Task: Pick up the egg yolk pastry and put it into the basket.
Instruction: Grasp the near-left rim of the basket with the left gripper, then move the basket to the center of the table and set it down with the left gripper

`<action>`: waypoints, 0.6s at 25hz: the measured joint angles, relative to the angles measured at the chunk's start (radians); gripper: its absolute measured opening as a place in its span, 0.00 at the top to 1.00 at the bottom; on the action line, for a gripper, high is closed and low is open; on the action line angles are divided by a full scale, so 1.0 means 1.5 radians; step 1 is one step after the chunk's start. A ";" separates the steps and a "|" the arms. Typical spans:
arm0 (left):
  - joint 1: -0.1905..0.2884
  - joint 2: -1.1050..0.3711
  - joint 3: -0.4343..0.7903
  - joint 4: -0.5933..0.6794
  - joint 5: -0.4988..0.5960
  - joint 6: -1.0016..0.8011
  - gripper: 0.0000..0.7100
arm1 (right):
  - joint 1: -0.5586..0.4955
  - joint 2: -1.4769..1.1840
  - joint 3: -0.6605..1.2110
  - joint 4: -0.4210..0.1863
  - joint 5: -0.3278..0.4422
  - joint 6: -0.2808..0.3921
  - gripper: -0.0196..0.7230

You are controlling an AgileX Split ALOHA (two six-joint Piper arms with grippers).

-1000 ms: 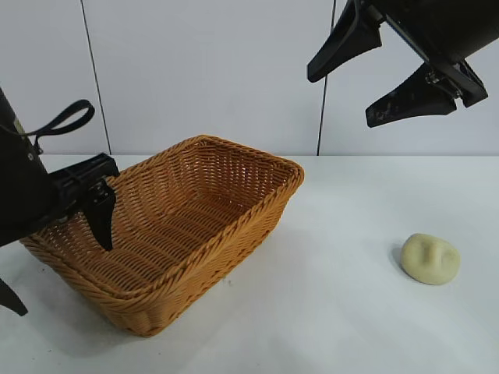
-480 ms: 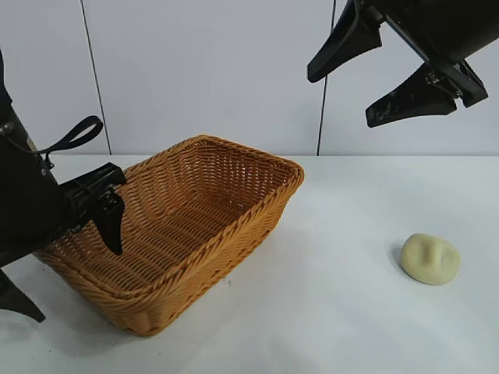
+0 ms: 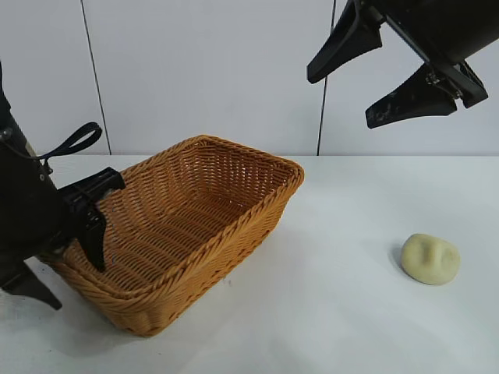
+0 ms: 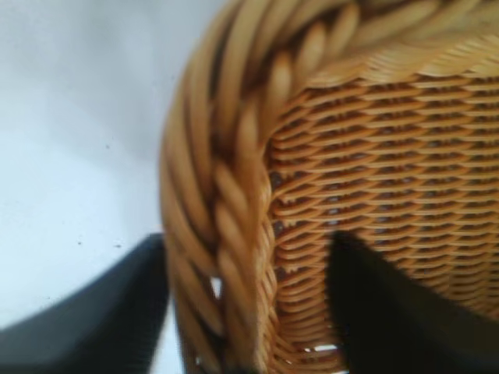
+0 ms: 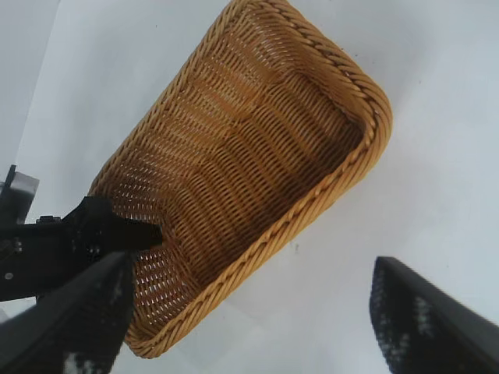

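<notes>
A: Where's the egg yolk pastry (image 3: pixel 430 259)?

B: On the white worktop (image 3: pixel 335 296), out at the right side of the outside view, well apart from the basket (image 3: pixel 187 234). Nothing touches it.

A: And the right pincer (image 3: pixel 374 74)?

B: High in the air — spread wide, holding nothing. The pastry lies far below it and a little to the right. The right wrist view looks down on the basket (image 5: pixel 257 164) between its two dark fingers (image 5: pixel 425 315), and the pastry does not appear there.

A: The left pincer (image 3: pixel 74 253)?

B: Down at the basket's left end, far across the worktop from the pastry. Its jaws stand apart and straddle the braided rim (image 4: pixel 226 179) — one finger (image 3: pixel 97 230) inside the basket, the other outside by the worktop. Whether they press on the wicker I cannot tell.

A: The basket itself?

B: It sits at an angle on the worktop, with nothing inside it but that finger.
</notes>
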 joint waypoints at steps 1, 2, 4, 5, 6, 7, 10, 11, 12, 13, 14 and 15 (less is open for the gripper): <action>0.000 0.000 0.000 0.000 0.002 0.000 0.73 | 0.000 0.000 0.000 0.000 0.002 0.000 0.17; 0.000 0.000 0.001 0.000 0.006 0.000 0.81 | 0.000 0.000 0.000 0.000 0.003 0.000 0.17; 0.002 0.000 0.001 -0.006 0.000 -0.006 0.88 | 0.000 0.000 0.000 -0.001 0.006 0.000 0.17; 0.001 0.000 0.001 -0.006 -0.001 -0.002 0.88 | 0.000 0.000 0.000 -0.001 0.006 0.000 0.17; 0.001 0.000 0.001 -0.007 -0.001 -0.002 0.88 | 0.000 0.000 0.000 -0.001 0.006 0.000 0.17; 0.001 0.000 0.001 -0.007 0.000 -0.001 0.88 | 0.000 0.000 0.000 -0.001 0.006 0.000 0.17; 0.010 -0.004 -0.013 -0.015 0.021 0.020 0.88 | 0.000 0.000 0.000 -0.001 0.006 0.000 0.17; 0.018 -0.009 -0.024 -0.023 0.037 0.037 0.88 | 0.000 0.000 0.000 -0.002 0.007 0.000 0.17; 0.027 -0.015 -0.037 -0.036 0.052 0.068 0.88 | 0.000 0.000 0.000 -0.003 0.007 0.000 0.17; 0.041 -0.018 -0.054 -0.054 0.071 0.108 0.88 | 0.000 0.000 0.000 -0.003 0.007 0.000 0.17; 0.051 -0.019 -0.069 -0.071 0.092 0.155 0.88 | 0.000 0.000 0.000 -0.003 0.008 0.000 0.17; 0.063 -0.019 -0.087 -0.084 0.113 0.197 0.88 | 0.000 0.000 0.000 -0.004 0.008 0.000 0.17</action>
